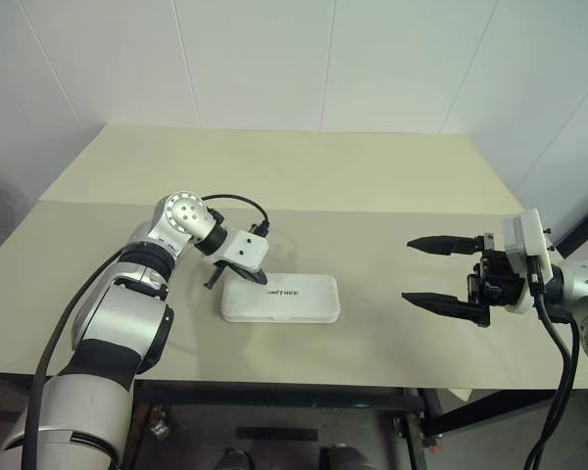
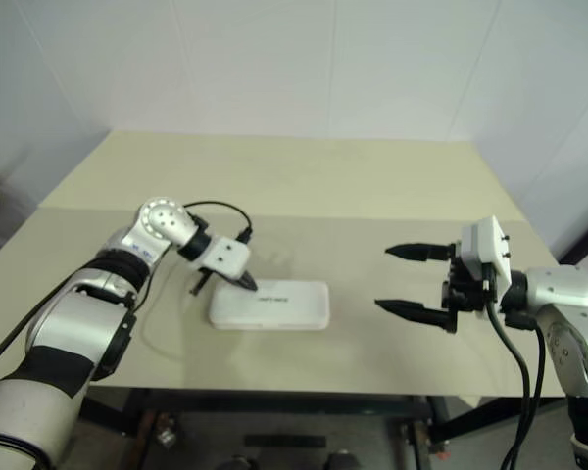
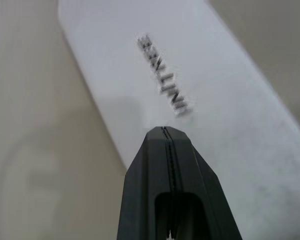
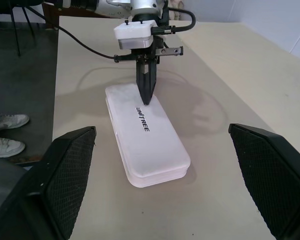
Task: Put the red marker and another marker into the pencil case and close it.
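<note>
Near the front edge of the beige table (image 1: 392,186), slightly toward the robot's left, the white pencil case (image 1: 281,298) is seen lying flat with its lid shut, dark lettering printed along the top. Neither marker can be made out on the tabletop around it. The left gripper (image 4: 146,97) is angled downward over the case's left end, its two black fingers pressed together with nothing between them; the tips are placed at the lid just beside the lettering, and whether they actually touch the surface cannot be told for certain. A black cable is looped from the left wrist across the table behind the case. Well apart from the case, on the robot's right, the right gripper (image 1: 429,273) is held above the table and pointed level toward the case, its fingers spread wide and empty. Beyond the table's left side, in the right wrist view, a dark floor is shown, where a person's light sneakers (image 4: 5,134) are seen at the picture's edge.
</note>
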Controlling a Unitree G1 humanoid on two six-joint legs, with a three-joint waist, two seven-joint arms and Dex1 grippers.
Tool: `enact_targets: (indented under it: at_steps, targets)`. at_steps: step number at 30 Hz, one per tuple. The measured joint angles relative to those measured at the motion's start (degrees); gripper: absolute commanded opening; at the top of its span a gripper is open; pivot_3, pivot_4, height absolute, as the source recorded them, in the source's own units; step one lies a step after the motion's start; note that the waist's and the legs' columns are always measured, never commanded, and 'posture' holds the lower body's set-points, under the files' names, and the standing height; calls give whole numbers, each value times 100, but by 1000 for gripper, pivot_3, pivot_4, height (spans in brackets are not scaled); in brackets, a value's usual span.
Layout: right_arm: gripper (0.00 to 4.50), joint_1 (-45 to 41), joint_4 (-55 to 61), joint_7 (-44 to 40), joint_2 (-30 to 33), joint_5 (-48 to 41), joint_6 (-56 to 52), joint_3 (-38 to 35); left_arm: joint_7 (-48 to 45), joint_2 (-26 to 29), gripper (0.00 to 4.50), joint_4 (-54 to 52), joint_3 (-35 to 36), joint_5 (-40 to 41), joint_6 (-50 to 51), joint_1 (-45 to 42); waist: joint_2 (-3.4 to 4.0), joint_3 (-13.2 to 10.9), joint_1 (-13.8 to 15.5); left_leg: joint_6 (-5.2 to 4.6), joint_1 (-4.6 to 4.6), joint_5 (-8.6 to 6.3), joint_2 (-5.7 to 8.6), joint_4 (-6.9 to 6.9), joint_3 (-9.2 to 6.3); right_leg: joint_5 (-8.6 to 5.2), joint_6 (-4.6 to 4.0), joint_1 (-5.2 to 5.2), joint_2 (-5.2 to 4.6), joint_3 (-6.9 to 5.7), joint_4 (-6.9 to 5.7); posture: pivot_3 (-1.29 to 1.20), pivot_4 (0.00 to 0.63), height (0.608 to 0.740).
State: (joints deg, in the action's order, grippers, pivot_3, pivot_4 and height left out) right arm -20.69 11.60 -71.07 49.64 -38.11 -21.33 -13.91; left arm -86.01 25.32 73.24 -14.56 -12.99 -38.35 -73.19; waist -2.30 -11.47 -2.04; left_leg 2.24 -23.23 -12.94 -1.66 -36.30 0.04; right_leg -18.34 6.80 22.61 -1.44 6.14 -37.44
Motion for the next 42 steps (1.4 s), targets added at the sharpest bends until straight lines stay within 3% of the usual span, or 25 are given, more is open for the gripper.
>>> enact_targets:
  at_steps: [5,9,10,12,17,24,36,42]
  targets:
    - [4500,-40,-50,1,0,47,5,0,-4,-78,22,66,1068,1085,529,83,-8,-5,5,-2,-17,-5,-1,15,-5,1,8,26,1,-1,-8,0,150,740]
    - [4500,-44,-59,2,0,50,6,0,-6,-74,22,-75,1496,1639,723,293,-7,-4,10,-1,-16,-9,-2,20,-5,-4,8,26,1,-2,-6,0,150,740]
    - [4500,-51,-66,1,0,55,6,1,-6,-76,193,-102,1601,1806,764,409,-7,-4,9,-1,-16,-9,-2,19,-4,-4,8,26,0,-1,-6,0,150,740]
    - [4500,-104,-90,3,0,81,6,8,-7,-78,578,-254,1763,2252,917,674,-7,-4,6,-1,-15,-9,-3,15,-3,-4,8,26,-1,0,-9,0,150,740]
    - [4500,-175,-142,5,-2,105,7,27,-7,87,2199,-1038,1624,3383,1601,1336,-7,-4,4,0,-8,-9,-5,11,-4,-4,8,23,-2,3,-19,0,150,740]
    - [4500,-177,-276,-49,1,110,5,29,-7,580,4467,-1835,1317,4134,2010,2020,-7,-4,-1,0,-7,-9,-8,12,-2,-4,6,23,-4,4,-18,0,150,740]
    - [4500,-358,-588,-9,101,315,12,26,-7,883,4467,-2307,813,4665,2215,2258,-7,-4,9,0,-7,-9,-6,17,0,-7,2,22,-7,3,-11,0,150,740]
    - [4500,138,-82,299,78,242,-14,-155,-7,867,4467,-2302,468,4783,2274,2240,-7,-5,21,1,-9,-10,-4,22,-1,-8,0,22,-5,2,-4,0,150,740]
